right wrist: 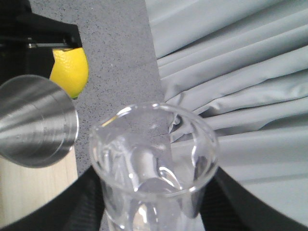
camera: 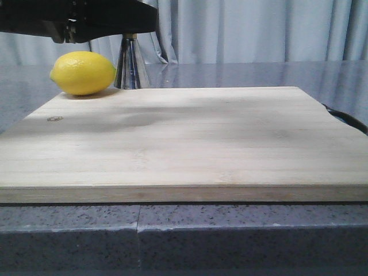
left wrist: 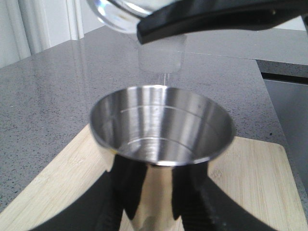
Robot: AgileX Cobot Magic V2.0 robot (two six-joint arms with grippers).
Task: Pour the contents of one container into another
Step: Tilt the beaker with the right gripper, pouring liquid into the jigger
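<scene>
The steel jigger (left wrist: 161, 139) stands upright on the wooden board (left wrist: 250, 178), its empty mouth facing up. My left gripper (left wrist: 156, 192) is shut on its narrow waist. The clear glass beaker (right wrist: 154, 163) sits between the black fingers (right wrist: 240, 207) of my right gripper (right wrist: 154, 202), which is shut on it. In the left wrist view the beaker's rim (left wrist: 113, 14) hangs tilted above and just past the jigger's mouth. From the front only the jigger's lower cone (camera: 129, 66) shows, to the right of a lemon; the beaker is hidden there. In the right wrist view the jigger (right wrist: 33, 127) is beside the beaker.
A yellow lemon (camera: 83, 73) lies at the board's back left corner, touching or nearly touching the jigger. A black arm part (camera: 86, 17) crosses the top left of the front view. The board (camera: 184, 144) rests on a grey speckled counter (camera: 184, 236). Grey curtains (camera: 259, 29) hang behind.
</scene>
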